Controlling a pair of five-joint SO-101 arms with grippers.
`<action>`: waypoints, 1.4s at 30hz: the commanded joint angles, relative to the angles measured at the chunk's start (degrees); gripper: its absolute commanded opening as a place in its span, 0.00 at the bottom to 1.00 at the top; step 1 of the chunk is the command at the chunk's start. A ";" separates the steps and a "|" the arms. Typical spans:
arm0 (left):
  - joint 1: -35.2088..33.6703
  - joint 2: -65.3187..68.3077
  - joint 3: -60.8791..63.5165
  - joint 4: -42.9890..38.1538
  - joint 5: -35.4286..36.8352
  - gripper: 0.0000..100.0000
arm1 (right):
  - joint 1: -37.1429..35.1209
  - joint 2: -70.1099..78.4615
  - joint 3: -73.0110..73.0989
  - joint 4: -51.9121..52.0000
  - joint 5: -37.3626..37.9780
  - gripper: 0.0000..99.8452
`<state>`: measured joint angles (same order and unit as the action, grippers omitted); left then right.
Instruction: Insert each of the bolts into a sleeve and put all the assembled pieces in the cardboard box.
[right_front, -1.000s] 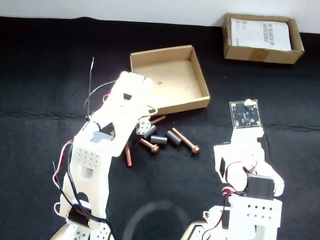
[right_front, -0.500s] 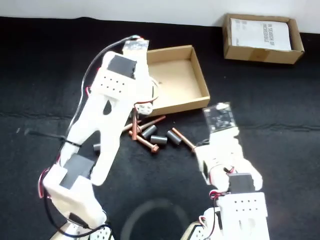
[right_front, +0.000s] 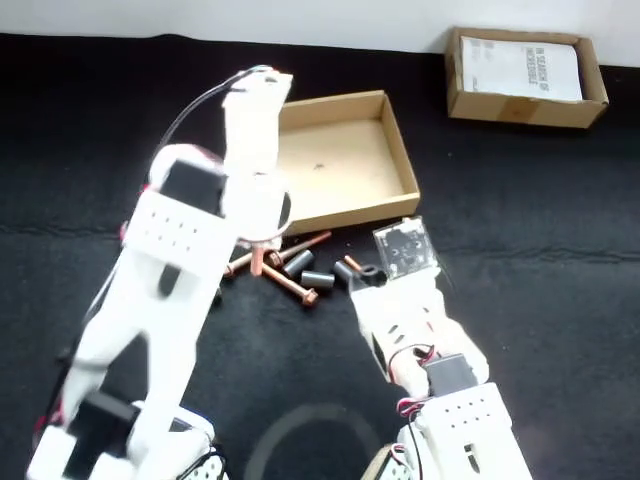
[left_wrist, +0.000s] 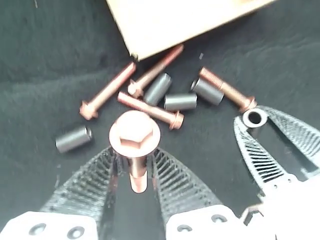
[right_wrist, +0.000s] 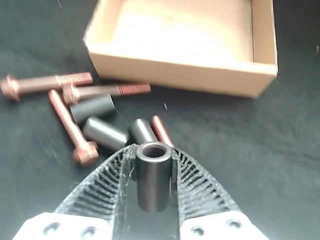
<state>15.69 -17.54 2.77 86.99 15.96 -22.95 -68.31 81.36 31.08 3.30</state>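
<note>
- Both arms have shifted in the high view: the left tool (left_wrist: 134, 167) has lifted to 11 o'clock of the loose bolts (right_front: 292, 285), and the right tool (right_front: 372, 272) has closed in to 3 o'clock of them.
- Left tool: clamped on a bolt (left_wrist: 134, 137) by the shank, with the head toward the wrist camera, held above the desk (right_front: 540, 300).
- Right tool: clamped on a sleeve (right_wrist: 153, 172), with its open bore clear of the fingers.
- Loose sleeves (right_front: 318, 278) lie among the loose bolts between the two tools. The cardboard box (right_front: 350, 212) stands at 12 o'clock of them and holds no assembled piece.
- Risk, missed bore: we judge that the bolt tip may land on the sleeve rim. Cause: the two axes are not yet lined up.
- Risk, pivoting bolt: a side load at the tip may turn the bolt between the ribbed fingers. Cause: a short grip on a smooth shank.
- Risk, sliding sleeve: insertion force may push the sleeve back through the right tool.
- Risk, collision: we expect the tools to meet close together, so the fingers may clash.
- Risk, scattered parts: a low pass may sweep the loose parts against the box wall.
</note>
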 joint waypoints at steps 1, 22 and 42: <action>0.57 -13.14 12.00 -10.55 -1.23 0.01 | -1.71 -1.45 0.22 -6.11 -1.23 0.01; 5.23 -35.30 41.27 -44.48 -2.11 0.01 | -6.99 -1.45 9.36 -35.21 -1.32 0.01; 14.37 -34.86 41.80 -52.66 -2.11 0.01 | -6.73 -1.45 15.60 -40.57 -7.21 0.01</action>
<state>29.67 -51.30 44.79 35.47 13.76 -29.54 -68.40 95.69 -8.13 -3.21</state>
